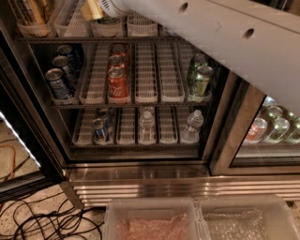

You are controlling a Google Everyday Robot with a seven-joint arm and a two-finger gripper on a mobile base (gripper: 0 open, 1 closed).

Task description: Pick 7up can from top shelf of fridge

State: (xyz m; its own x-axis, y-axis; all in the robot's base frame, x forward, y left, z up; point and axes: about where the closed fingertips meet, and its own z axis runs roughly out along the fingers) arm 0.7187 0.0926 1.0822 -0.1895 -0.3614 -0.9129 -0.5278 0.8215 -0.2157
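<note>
floor: pale, speckled, dimly lit | black cables: tangled on it, lower left | two clear bins: side by side in front, lining possibly bubble wrap | gripper: top edge, upper left

Single cam, mounted high in front of the fridge, pitched down and facing into its open bay. Close range: the top shelf sits right at the upper edge, with floor and two clear bins along the bottom. The arm crosses from the upper right. The tool is at the top edge, left of centre.
</note>
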